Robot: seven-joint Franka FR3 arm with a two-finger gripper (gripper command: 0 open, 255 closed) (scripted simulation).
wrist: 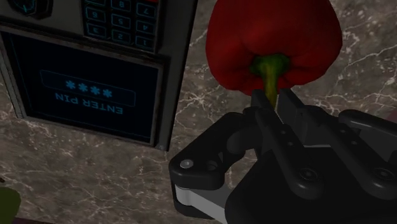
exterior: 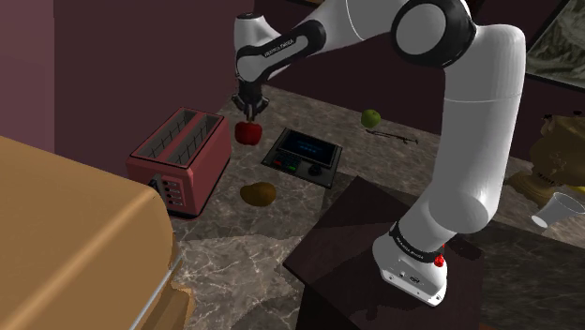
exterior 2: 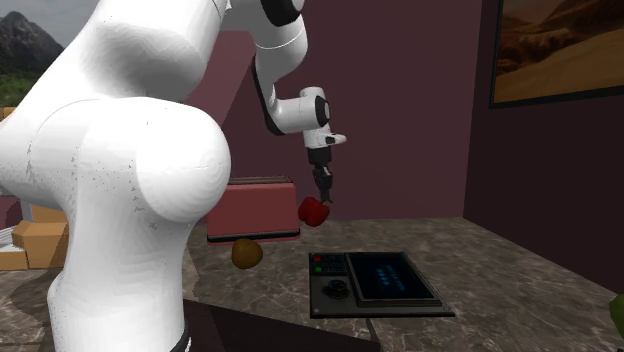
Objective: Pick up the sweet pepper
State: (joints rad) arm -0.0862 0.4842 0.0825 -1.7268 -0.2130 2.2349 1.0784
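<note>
1. The gripper (wrist: 273, 103) has its fingers (wrist: 291, 108) pinched on the green stem of the red sweet pepper (wrist: 273, 38), which hangs beneath, apparently clear of the surface (exterior: 234, 234).
2. In the shoulder view, the toaster (exterior: 178, 155) sits at the pepper's 8 o'clock and the keypad panel (exterior: 302, 155) at 4.
3. The pepper is likely light, hollow and glossy; the thin stem may let it swing.
4. The panel's screen reads "ENTER PIN".
</note>
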